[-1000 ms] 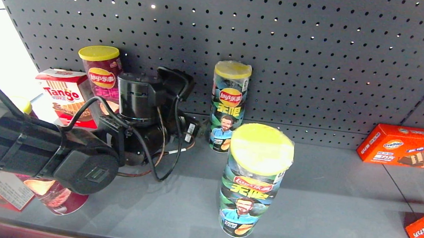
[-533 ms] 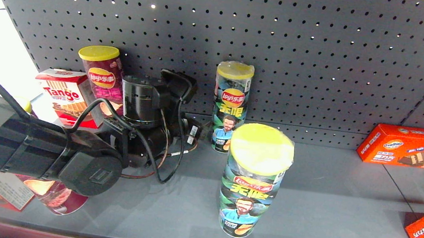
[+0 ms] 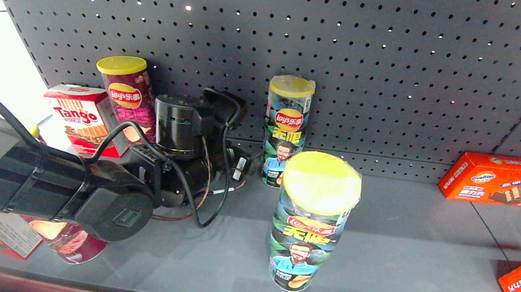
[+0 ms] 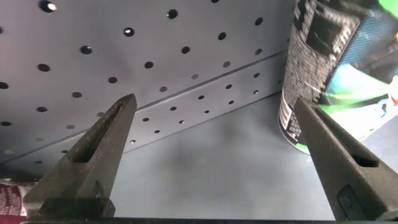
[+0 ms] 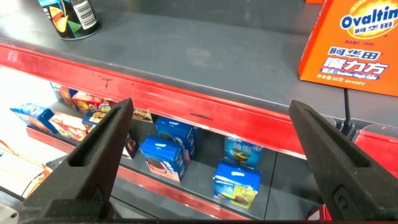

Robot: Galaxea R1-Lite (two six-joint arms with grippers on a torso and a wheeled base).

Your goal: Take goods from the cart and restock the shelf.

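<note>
Left pincer (image 4: 214, 158) gapes wide, empty, at 9 o'clock of the rear can (image 3: 286, 129), one finger (image 4: 336, 162) just beside it; any sideways swing could tip it over.

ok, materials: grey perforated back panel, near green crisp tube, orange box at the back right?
Grey perforated back panel: likely painted sheet metal, matt, with regular punched holes. Green crisp tube: probably cardboard with a glossy printed wrap; yellow lid looks plastic under crinkled film. Orange box: printed carton, sharp folded edges.
</note>
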